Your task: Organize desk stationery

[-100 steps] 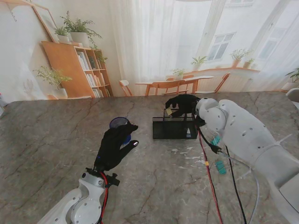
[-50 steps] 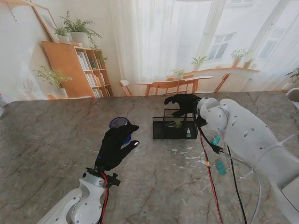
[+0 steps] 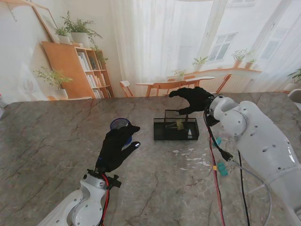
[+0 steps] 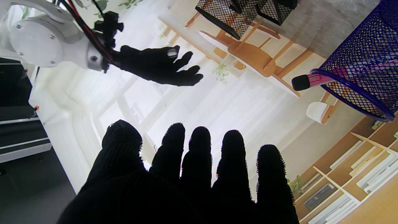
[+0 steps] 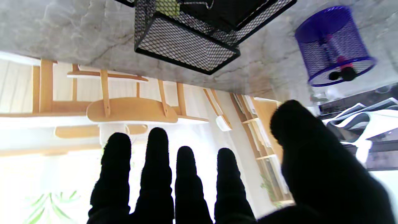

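Stand view, right hand: the right hand (image 3: 192,99) hangs in the air past the far rim of the black mesh tray (image 3: 176,129), palm down, fingers spread and holding nothing.
Stand view, left hand: the left hand (image 3: 115,145) is raised on the nearer side of the blue mesh pen cup (image 3: 121,128), fingers together and pointing away from me, thumb out to the side, nothing in it.
Right wrist view: four straight fingers (image 5: 157,174) and a thumb held apart, all empty; beyond the fingertips the black mesh tray (image 5: 186,46) shows its mesh wall and a yellow-green item (image 5: 168,7) inside, which I cannot identify; the blue mesh pen cup (image 5: 334,46) stands upright off to the thumb side with a pink pen (image 5: 342,63) in it.
Left wrist view: the left hand's fingers (image 4: 199,161) are straight and close together, empty; only here is the pink pen (image 4: 311,80) seen clearly, black cap sticking out over the cup rim, long axis leaning away from the blue mesh pen cup (image 4: 367,62); the right hand (image 4: 161,64) shows across the way, open.
Near the right arm: teal clips (image 3: 221,167) lie on the desk (image 3: 56,141) on the nearer side of the tray, beside the arm's red and black cables (image 3: 217,183).
Tray contents from the stand view: a small yellowish piece (image 3: 179,124) lies inside; its kind is unclear.
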Motion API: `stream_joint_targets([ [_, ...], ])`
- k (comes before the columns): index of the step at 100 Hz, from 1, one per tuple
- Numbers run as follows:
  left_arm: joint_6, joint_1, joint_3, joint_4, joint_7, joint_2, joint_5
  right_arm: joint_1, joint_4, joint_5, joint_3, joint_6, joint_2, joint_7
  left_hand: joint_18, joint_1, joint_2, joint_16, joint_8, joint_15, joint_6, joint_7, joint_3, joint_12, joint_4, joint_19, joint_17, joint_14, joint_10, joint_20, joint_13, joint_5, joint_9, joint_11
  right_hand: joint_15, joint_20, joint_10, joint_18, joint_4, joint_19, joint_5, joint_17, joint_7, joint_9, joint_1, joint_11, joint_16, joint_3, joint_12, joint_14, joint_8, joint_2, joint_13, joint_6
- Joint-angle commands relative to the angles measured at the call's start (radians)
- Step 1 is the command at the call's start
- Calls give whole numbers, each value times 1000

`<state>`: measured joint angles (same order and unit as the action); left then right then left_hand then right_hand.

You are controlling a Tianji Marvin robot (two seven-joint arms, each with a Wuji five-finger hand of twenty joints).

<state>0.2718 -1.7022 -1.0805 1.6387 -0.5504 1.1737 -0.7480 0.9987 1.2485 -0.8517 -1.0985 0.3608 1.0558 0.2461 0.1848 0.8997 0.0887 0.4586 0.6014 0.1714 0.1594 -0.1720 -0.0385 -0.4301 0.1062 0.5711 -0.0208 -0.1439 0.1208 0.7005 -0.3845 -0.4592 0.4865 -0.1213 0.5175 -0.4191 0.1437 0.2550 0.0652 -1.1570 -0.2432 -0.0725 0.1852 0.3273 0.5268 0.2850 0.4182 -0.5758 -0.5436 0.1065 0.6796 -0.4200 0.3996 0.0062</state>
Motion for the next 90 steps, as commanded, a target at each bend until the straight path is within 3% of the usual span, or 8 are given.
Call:
stream_joint_targets([
  [1,6,-2,6,-3,-5,5,4,39,34,-13,-30,23,-37,22,5,12,64,6,12,8,-26,-10,-15,-5,-38,-28,-7,20,-22,-9,-11,-20,3,2,-48,24,14,36,-12,28,-15,33,7,10,-49,-38,-22,43,19,21,25,34,-27,14],
  [14,9,0,10,-4,-8,5,4,161,152,-66,-163,77,-53,70,5,12,64,6,12,7,-26,-10,-15,-5,-38,-28,-6,19,-22,-9,-9,-19,3,2,-119,43,25,39,-8,61,-32,64,11,28,-129,-77,-35,83,26,40,29,85,-49,25],
  [47,19,1,17,-7,-19,9,8,477,386,-180,-440,156,-71,134,9,11,64,5,12,7,-27,-10,-15,-5,-38,-28,-6,20,-22,-8,-10,-19,3,2,-104,28,35,43,-5,61,-83,47,94,124,-194,-58,12,77,-35,37,103,108,-11,22],
  [71,30,3,23,-10,-29,12,13,663,452,-264,-564,231,-74,121,8,11,65,5,13,6,-27,-10,-16,-5,-38,-29,-6,21,-26,-9,-11,-21,4,2,-92,14,5,17,-4,78,-110,31,174,169,-195,-28,23,64,-84,9,200,88,-5,-8],
  [90,38,4,27,-12,-37,14,16,778,479,-348,-620,233,-72,92,8,11,65,5,13,6,-28,-10,-16,-5,-38,-29,-6,21,-24,-9,-11,-21,5,2,-79,3,-2,13,-6,67,-43,-2,145,159,-162,-23,26,51,-89,1,209,55,9,6],
])
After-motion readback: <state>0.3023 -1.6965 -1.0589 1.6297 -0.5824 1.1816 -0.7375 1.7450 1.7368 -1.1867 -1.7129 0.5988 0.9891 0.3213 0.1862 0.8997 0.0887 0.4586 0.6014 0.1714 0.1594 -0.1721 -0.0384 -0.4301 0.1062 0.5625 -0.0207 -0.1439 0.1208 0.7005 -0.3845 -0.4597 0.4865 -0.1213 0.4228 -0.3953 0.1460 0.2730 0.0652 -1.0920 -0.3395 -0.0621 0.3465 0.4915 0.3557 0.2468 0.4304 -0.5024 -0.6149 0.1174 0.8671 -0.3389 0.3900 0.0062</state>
